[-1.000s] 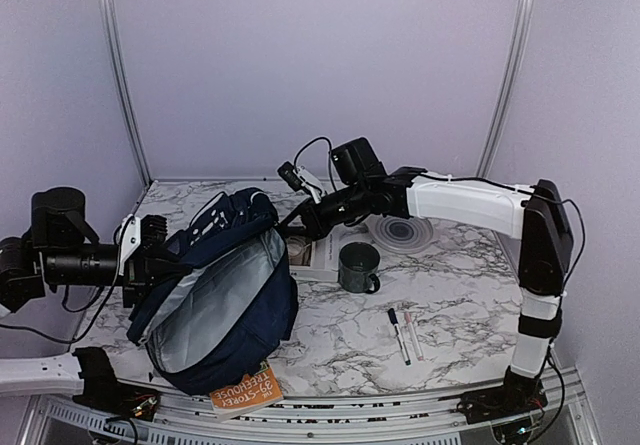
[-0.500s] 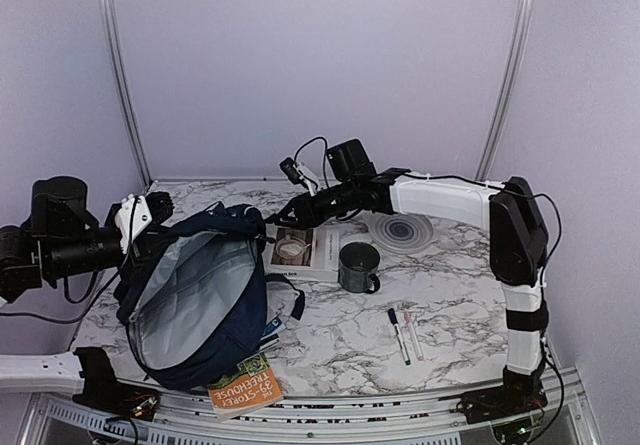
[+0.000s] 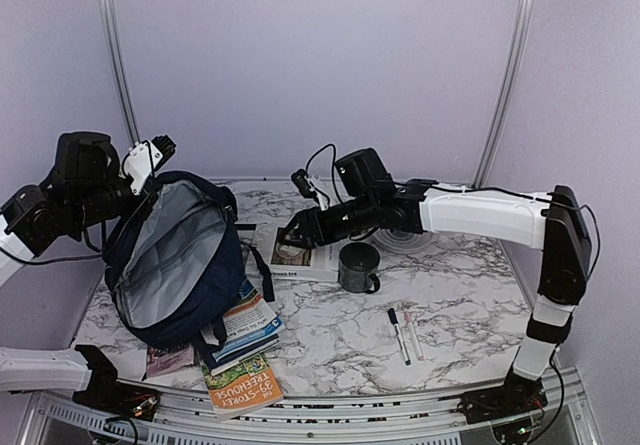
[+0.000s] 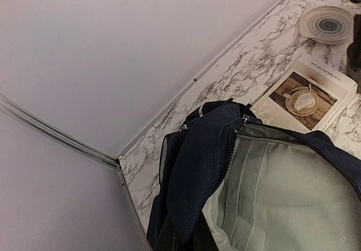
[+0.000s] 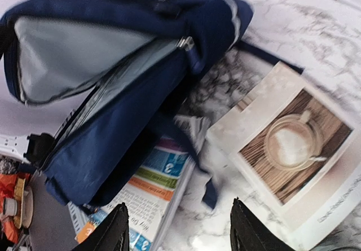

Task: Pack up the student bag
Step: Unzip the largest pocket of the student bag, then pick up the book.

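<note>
1. Your left gripper (image 3: pixel 150 157) is clamped on the rim fabric of the student bag (image 3: pixel 175 250). It holds the top up on the left side of the marble table (image 3: pixel 460 305). The bag leans with its mouth open and grey lining showing, its base down on the table.
2. Your right gripper (image 5: pixel 180 217) hangs with jaws apart and nothing between them, well above the table near the coffee-cover book (image 5: pixel 293 144) beside the bag.
3. Nothing shows inside the bag. The lining in view looks bare, though its bottom is hidden.
4. Not yet packed, by the look of it:
   - the coffee-cover book
   - the green mug (image 3: pixel 358 265)
   - two markers (image 3: pixel 400 335)
   - the round lid (image 4: pixel 327 24)
   - the magazines (image 3: pixel 248 320) lying partly under the bag
   - the orange paperback (image 3: pixel 240 387) at the near edge
5. You appear to be early in the job, with the bag open and propped up but no packing done.
</note>
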`<state>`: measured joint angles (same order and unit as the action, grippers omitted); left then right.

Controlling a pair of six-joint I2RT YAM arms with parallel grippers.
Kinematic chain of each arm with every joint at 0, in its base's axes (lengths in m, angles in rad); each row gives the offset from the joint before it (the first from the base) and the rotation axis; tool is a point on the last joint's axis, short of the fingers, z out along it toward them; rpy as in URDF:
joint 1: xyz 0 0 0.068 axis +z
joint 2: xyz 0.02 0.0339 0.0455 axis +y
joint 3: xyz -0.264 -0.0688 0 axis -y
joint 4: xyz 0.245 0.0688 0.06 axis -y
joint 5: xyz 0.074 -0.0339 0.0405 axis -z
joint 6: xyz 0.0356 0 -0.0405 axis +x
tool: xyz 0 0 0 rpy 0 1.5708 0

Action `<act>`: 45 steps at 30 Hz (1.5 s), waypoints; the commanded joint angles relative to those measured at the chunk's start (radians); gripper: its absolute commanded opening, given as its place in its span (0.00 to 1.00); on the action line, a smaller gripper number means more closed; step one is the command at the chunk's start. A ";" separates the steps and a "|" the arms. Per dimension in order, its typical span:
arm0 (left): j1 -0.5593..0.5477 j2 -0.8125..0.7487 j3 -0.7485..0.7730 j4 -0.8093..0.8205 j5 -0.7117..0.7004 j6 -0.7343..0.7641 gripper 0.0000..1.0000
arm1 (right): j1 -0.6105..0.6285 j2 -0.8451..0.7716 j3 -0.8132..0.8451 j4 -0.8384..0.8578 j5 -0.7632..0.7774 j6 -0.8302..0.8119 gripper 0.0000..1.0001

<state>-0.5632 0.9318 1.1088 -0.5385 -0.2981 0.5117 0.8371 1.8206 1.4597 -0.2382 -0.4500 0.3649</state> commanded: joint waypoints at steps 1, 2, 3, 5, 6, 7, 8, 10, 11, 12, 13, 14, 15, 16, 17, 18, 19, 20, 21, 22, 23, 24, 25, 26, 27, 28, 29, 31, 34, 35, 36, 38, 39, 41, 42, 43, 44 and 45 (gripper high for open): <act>0.044 -0.001 0.058 0.192 -0.043 -0.023 0.00 | 0.113 0.021 -0.053 -0.076 -0.022 0.086 0.56; 0.049 -0.001 0.047 0.204 -0.038 -0.030 0.00 | 0.124 0.030 -0.072 -0.054 -0.063 0.111 0.54; 0.054 -0.003 0.030 0.217 -0.025 -0.046 0.00 | 0.129 0.039 -0.097 -0.018 -0.096 0.140 0.52; 0.063 -0.014 -0.018 0.251 0.009 -0.079 0.00 | 0.131 0.057 -0.172 0.093 -0.140 0.224 0.50; 0.069 -0.020 -0.051 0.264 0.020 -0.091 0.00 | 0.132 0.070 -0.191 0.144 -0.157 0.261 0.50; 0.074 -0.028 -0.074 0.276 0.029 -0.099 0.00 | 0.133 0.086 -0.200 0.181 -0.176 0.290 0.50; 0.079 -0.035 -0.097 0.290 0.041 -0.101 0.00 | 0.137 0.113 -0.199 0.207 -0.187 0.314 0.51; 0.088 -0.049 -0.134 0.312 0.074 -0.096 0.00 | 0.142 0.159 -0.174 0.217 -0.208 0.323 0.52; 0.090 -0.055 -0.146 0.319 0.087 -0.091 0.00 | 0.142 0.184 -0.156 0.217 -0.224 0.324 0.53; 0.091 -0.060 -0.152 0.322 0.092 -0.089 0.00 | 0.142 0.205 -0.138 0.214 -0.237 0.324 0.54; 0.093 -0.064 -0.155 0.324 0.098 -0.088 0.00 | 0.141 0.225 -0.119 0.203 -0.240 0.323 0.55; 0.095 -0.069 -0.158 0.325 0.105 -0.086 0.00 | 0.143 0.241 -0.104 0.196 -0.242 0.322 0.56; 0.095 -0.072 -0.162 0.326 0.115 -0.084 0.00 | 0.143 0.254 -0.094 0.192 -0.241 0.323 0.56; 0.095 -0.077 -0.167 0.329 0.129 -0.083 0.00 | 0.143 0.264 -0.086 0.192 -0.240 0.325 0.56; 0.096 -0.082 -0.173 0.332 0.141 -0.083 0.00 | 0.142 0.271 -0.082 0.193 -0.244 0.327 0.54; 0.096 -0.087 -0.179 0.337 0.147 -0.084 0.00 | 0.142 0.275 -0.079 0.195 -0.252 0.326 0.48; 0.096 -0.087 -0.184 0.341 0.150 -0.084 0.00 | 0.141 0.277 -0.077 0.190 -0.260 0.323 0.39; 0.097 -0.088 -0.186 0.342 0.152 -0.082 0.00 | 0.142 0.275 -0.075 0.183 -0.262 0.318 0.29; 0.097 -0.088 -0.189 0.342 0.154 -0.082 0.00 | 0.143 0.269 -0.076 0.171 -0.260 0.311 0.21; 0.098 -0.088 -0.191 0.341 0.161 -0.084 0.00 | 0.141 0.262 -0.078 0.158 -0.257 0.301 0.15; 0.098 -0.088 -0.191 0.342 0.166 -0.085 0.00 | 0.140 0.253 -0.079 0.139 -0.252 0.289 0.11; 0.098 -0.088 -0.192 0.343 0.173 -0.086 0.00 | 0.138 0.243 -0.079 0.116 -0.243 0.277 0.08; 0.100 -0.087 -0.194 0.343 0.177 -0.088 0.00 | 0.137 0.233 -0.079 0.095 -0.235 0.264 0.03; 0.101 -0.086 -0.194 0.344 0.182 -0.088 0.00 | 0.132 0.223 -0.081 0.073 -0.226 0.247 0.00; 0.101 -0.086 -0.195 0.344 0.187 -0.089 0.00 | 0.129 0.215 -0.082 0.053 -0.222 0.238 0.00; 0.104 -0.087 -0.197 0.345 0.194 -0.090 0.00 | 0.125 0.204 -0.081 0.031 -0.218 0.227 0.00; 0.105 -0.086 -0.199 0.345 0.204 -0.092 0.00 | 0.121 0.195 -0.080 0.005 -0.212 0.216 0.00; 0.109 -0.085 -0.201 0.345 0.220 -0.098 0.00 | 0.109 0.173 -0.080 -0.046 -0.193 0.188 0.00; 0.114 -0.084 -0.205 0.345 0.231 -0.101 0.00 | 0.083 0.135 -0.092 -0.110 -0.177 0.150 0.00; 0.116 -0.084 -0.206 0.345 0.234 -0.101 0.00 | 0.075 0.126 -0.101 -0.127 -0.173 0.135 0.00; 0.117 -0.084 -0.208 0.344 0.238 -0.099 0.00 | 0.064 0.118 -0.106 -0.149 -0.172 0.119 0.00; 0.117 -0.083 -0.211 0.345 0.242 -0.101 0.00 | 0.050 0.119 -0.117 -0.199 -0.188 0.085 0.00; 0.117 -0.084 -0.212 0.345 0.243 -0.100 0.00 | 0.044 0.127 -0.116 -0.223 -0.200 0.072 0.00; 0.117 -0.084 -0.214 0.345 0.245 -0.099 0.00 | 0.046 0.149 -0.121 -0.206 -0.245 0.074 0.06; 0.118 -0.084 -0.216 0.345 0.249 -0.099 0.00 | 0.050 0.158 -0.131 -0.169 -0.277 0.090 0.10; 0.118 -0.083 -0.216 0.345 0.254 -0.098 0.00 | 0.056 0.166 -0.140 -0.130 -0.298 0.106 0.13; 0.118 -0.083 -0.216 0.345 0.258 -0.098 0.00 | 0.063 0.175 -0.143 -0.105 -0.305 0.115 0.15; 0.118 -0.083 -0.217 0.345 0.262 -0.098 0.00 | 0.069 0.189 -0.128 -0.099 -0.298 0.113 0.17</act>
<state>-0.4538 0.8688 0.8841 -0.3008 -0.0532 0.4259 0.8799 1.9682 1.3308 -0.3794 -0.6930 0.4889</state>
